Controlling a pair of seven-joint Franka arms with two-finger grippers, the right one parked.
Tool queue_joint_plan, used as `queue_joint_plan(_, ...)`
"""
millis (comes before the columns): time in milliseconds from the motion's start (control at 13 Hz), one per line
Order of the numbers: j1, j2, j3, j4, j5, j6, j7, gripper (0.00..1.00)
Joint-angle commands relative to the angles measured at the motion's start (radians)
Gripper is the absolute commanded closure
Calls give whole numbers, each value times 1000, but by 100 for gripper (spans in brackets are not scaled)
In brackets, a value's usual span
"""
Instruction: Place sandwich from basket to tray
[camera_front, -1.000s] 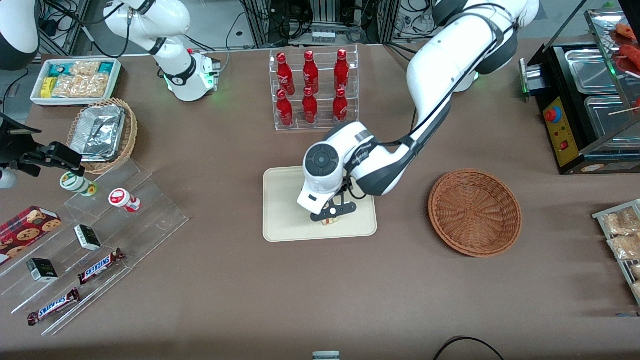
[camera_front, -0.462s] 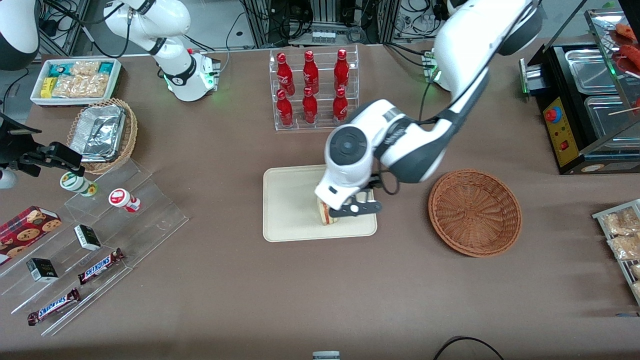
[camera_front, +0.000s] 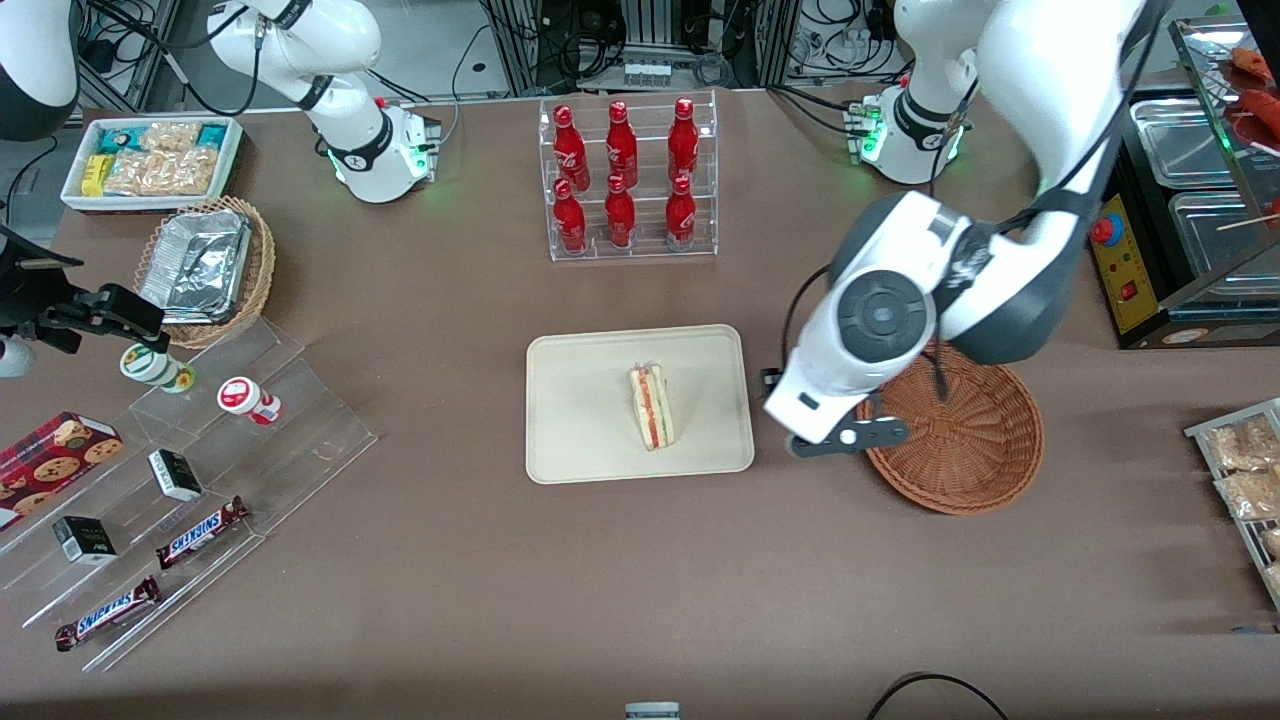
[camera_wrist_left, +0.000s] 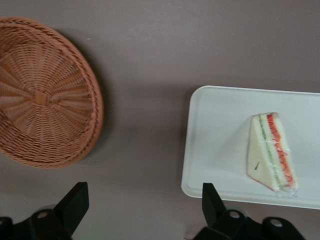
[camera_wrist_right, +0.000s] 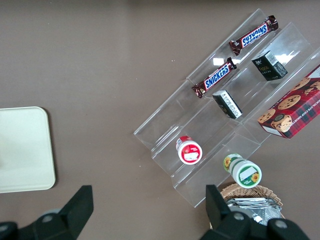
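The sandwich (camera_front: 651, 407) lies on the tray (camera_front: 570, 420), a little right of the frame's centre in the front view, in the tray's half nearer the basket (camera_front: 960, 440). Its long axis runs roughly from the tray's edge farther from the camera toward the nearer edge, with the striped red, green and white filling facing up and the wider end nearer the camera. A clear wrap seems to cover it in the wrist view (camera_wrist_left: 271, 152), though that is hard to confirm. The gripper (camera_front: 845, 437) hangs above the bare table between tray and basket, at the basket's rim, with nothing in it; the wrist view shows its two dark fingers (camera_wrist_left: 212, 200) spread wide apart and only table between them. So the sandwich lies from the gripper toward the parked arm's end of the table, well apart from it, and the basket (camera_wrist_left: 45, 95) lies on the gripper's other flank and looks empty in both views. Judged from this layout, the transfer appears done, and any further move would likely be a retreat rather than a reach. In the front view the working arm's bulky wrist covers the part of the basket's rim nearest the tray, and the fingers themselves are mostly hidden under the black bar, so their spread is read from the wrist camera alone. That camera cuts off one end of the tray (camera_wrist_left: 215, 145) at the frame's edge.
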Motion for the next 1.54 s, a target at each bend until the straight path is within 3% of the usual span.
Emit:
queue_joint_plan(0, 59, -84, -4, -92, -35, -1, 63, 0)
queue_joint_plan(308, 128, -112, -1, -117, -38, 4, 89, 0)
queue_joint_plan(462, 167, -186, 14, -195, -55, 10, 223, 0)
queue_joint_plan(615, 113, -262, 171, -238, -149, 1, 363, 0)
queue_joint_plan(923, 10, -469, 365, -416, -193, -1, 502, 0)
queue_joint_plan(1231, -33, -556, 454, -462, -223, -76, 505, 0)
queue_joint_plan(1462, -39, -595, 471, -455, -224, -152, 518, 0)
